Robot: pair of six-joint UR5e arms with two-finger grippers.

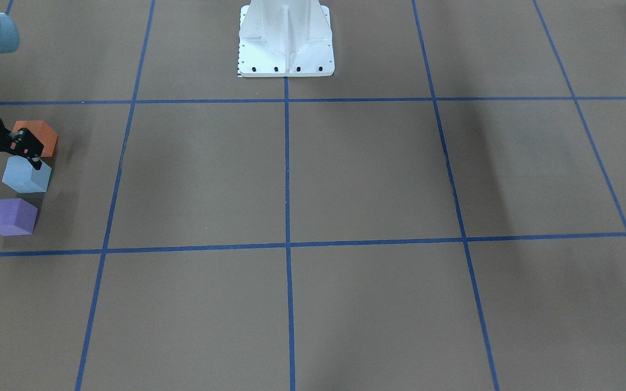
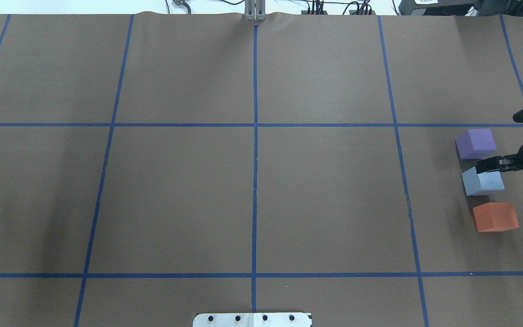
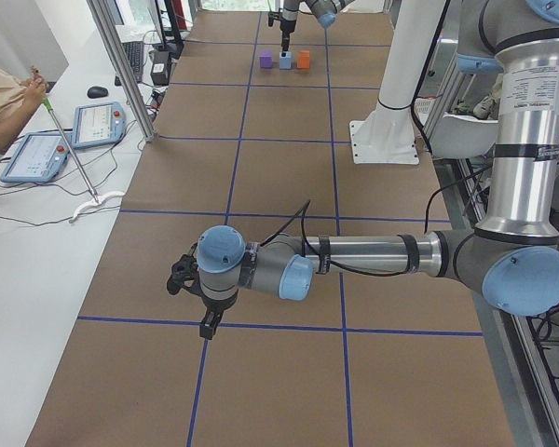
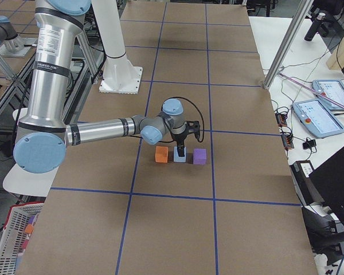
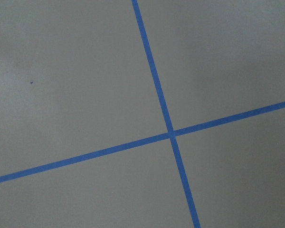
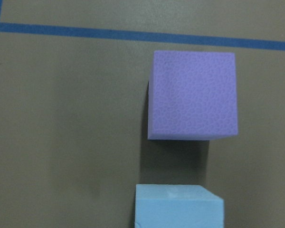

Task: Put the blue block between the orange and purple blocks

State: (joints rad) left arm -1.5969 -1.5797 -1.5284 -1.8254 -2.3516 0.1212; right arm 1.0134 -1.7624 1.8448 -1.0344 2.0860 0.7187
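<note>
The blue block (image 1: 26,176) rests on the table between the orange block (image 1: 41,136) and the purple block (image 1: 11,216), the three in a row with small gaps. The overhead view shows the same row: purple (image 2: 476,143), blue (image 2: 483,182), orange (image 2: 495,217). My right gripper (image 1: 13,162) is open just above the blue block, holding nothing. The right wrist view shows the purple block (image 6: 194,95) and the blue block's top (image 6: 178,206). My left gripper (image 3: 203,321) hovers low over bare table far from the blocks; I cannot tell whether it is open or shut.
The robot's white base (image 1: 286,41) stands at the table's middle edge. Blue tape lines (image 2: 254,136) divide the brown table into squares. The blocks sit near the table's end on my right. Operator tablets (image 4: 318,112) lie on a side bench.
</note>
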